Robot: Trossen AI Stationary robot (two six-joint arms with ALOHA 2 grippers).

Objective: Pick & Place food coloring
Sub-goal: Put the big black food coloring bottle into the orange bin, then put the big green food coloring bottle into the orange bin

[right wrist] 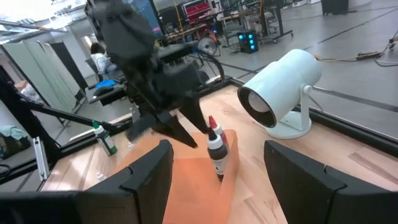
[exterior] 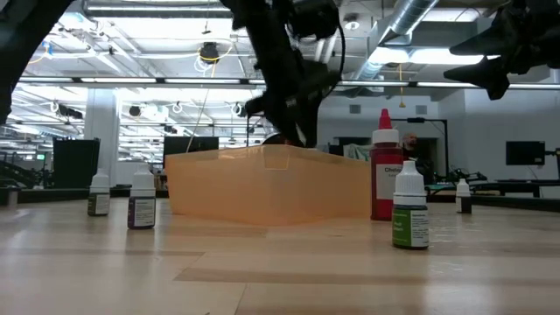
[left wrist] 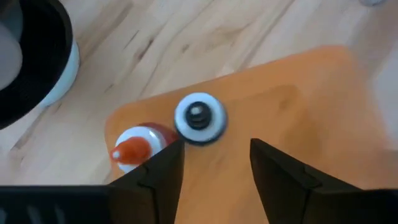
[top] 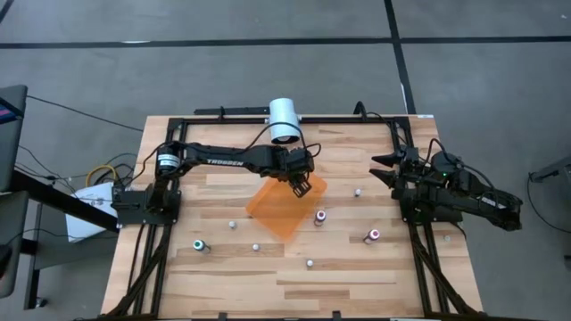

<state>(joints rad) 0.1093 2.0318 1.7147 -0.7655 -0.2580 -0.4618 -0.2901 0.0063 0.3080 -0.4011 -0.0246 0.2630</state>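
I'm hovering the left claw [left wrist: 214,171], jaws parted and empty, over the orange tray's [top: 284,212] two bottles [left wrist: 199,117], risking toppling them while withdrawing.

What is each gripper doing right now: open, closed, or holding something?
Left gripper: open, empty, above the orange tray.
Right gripper: open, empty, waiting at the table's right side.

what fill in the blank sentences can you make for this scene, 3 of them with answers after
1. The left gripper hangs over the ____ tray.
2. Two bottles stand in the tray: a dark-topped bottle and a ____-topped bottle.
3. The right gripper waits with its fingers ____.

Missing words: orange; red; open
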